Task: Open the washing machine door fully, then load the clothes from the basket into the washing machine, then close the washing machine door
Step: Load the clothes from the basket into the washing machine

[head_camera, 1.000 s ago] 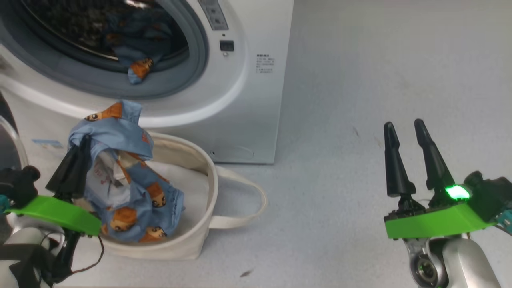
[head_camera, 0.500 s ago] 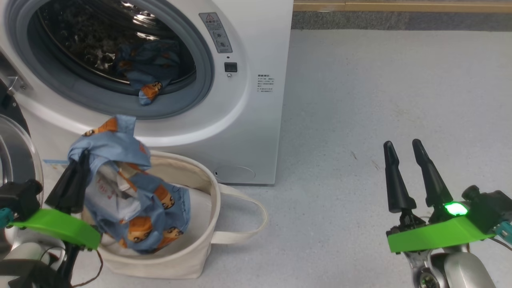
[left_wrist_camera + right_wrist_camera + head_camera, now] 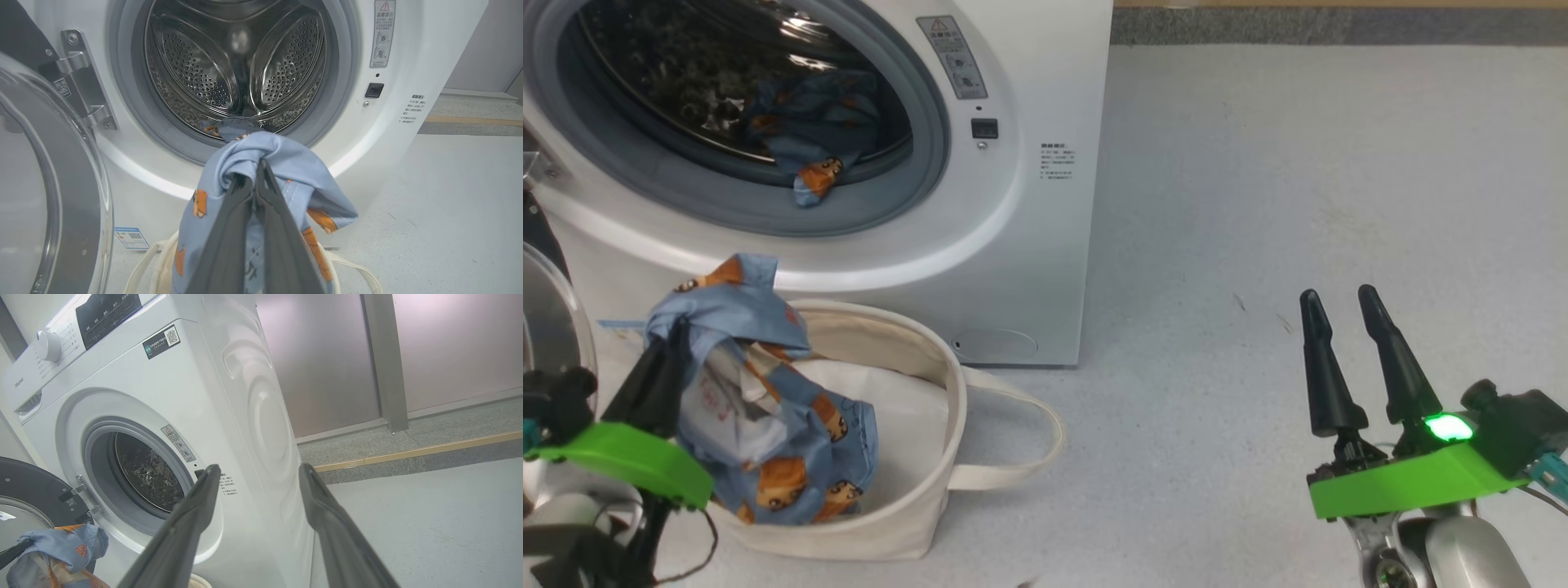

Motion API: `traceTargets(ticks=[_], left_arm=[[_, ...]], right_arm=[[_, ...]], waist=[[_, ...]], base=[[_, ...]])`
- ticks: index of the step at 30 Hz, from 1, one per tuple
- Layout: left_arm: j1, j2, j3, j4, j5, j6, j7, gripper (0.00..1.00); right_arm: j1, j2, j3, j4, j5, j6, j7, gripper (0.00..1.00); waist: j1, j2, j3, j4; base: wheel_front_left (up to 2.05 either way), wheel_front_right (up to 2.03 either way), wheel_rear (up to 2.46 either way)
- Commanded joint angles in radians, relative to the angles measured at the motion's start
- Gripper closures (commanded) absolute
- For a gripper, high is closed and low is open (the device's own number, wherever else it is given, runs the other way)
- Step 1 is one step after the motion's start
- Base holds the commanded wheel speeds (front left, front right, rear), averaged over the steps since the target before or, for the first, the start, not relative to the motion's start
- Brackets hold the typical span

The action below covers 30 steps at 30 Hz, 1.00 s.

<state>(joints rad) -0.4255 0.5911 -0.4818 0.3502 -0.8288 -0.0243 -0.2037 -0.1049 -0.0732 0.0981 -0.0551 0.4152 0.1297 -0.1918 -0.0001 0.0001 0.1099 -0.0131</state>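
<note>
Garment [image 3: 760, 408]: light blue, orange-brown figures; pinched at its top fold, hanging limp over the basket at lower left of the head view; long axis near vertical, tail trailing down into the tub.
Left hand [image 3: 257, 171]: shut tight on the garment's bunched top; in the left wrist view the dark fingers [image 3: 229, 245] rise from bottom centre and point straight at the drum mouth, likely so the cloth can go in along that line.
Right hand [image 3: 1347, 327]: spread wide, holding nothing; parked over bare floor at lower right of the head view, well apart from the work, probably to stay out of the way.
Basket [image 3: 915, 523]: cream canvas tub just beside the machine's front, below the opening; short carry from tub to drum.
Washing machine [image 3: 1029, 245]: upper left of the head view; another printed piece [image 3: 809, 139] already inside, one corner draped over the grey gasket.
Door [image 3: 61, 196]: swung wide on its hinge at left of the left wrist view, glass bowl facing out, clear of the loading path.
Step in hand: judged as lifting this piece towards the drum; door closing not yet due.
</note>
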Motion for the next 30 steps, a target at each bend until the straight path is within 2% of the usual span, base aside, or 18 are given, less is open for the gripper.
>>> traceTargets(ticks=[1, 3, 9, 20, 30], left_arm=[[-0.089, 0.048, 0.048, 0.006, 0.008, -0.001, -0.003, 1.0], [-0.117, 0.052, 0.039, 0.036, 0.029, 0.001, -0.002, 1.0], [-0.21, 0.049, 0.034, 0.104, 0.032, -0.037, 0.01, 1.0], [-0.48, 0.079, 0.039, 0.313, 0.046, -0.088, 0.018, 1.0], [-0.728, 0.152, 0.025, 0.431, -0.016, -0.106, 0.034, 1.0]], right_arm=[[-0.031, -0.002, 0.027, -0.039, -0.007, 0.001, 0.004, 0.0], [-0.037, 0.0, 0.03, -0.042, -0.011, 0.001, 0.003, 0.0], [-0.063, 0.007, 0.028, -0.065, -0.032, 0.001, 0.0, 0.0], [-0.094, 0.022, -0.002, -0.148, -0.073, 0.001, -0.021, 0.0], [-0.086, 0.023, -0.02, -0.22, -0.042, 0.001, -0.058, 0.0]], waist=[[0.0001, -0.0001, 0.016, -0.009], [0.0001, -0.0001, 0.032, -0.017], [0.0001, -0.0001, 0.093, -0.047], [0.0001, -0.0001, 0.288, -0.123], [0.0001, -0.0001, 0.441, -0.197]], base=[[0.0, 0.0, 0.0], [0.0, 0.0, 0.0], [0.0, 0.0, 0.0], [0.0, 0.0, 0.0], [0.0, 0.0, 0.0]])
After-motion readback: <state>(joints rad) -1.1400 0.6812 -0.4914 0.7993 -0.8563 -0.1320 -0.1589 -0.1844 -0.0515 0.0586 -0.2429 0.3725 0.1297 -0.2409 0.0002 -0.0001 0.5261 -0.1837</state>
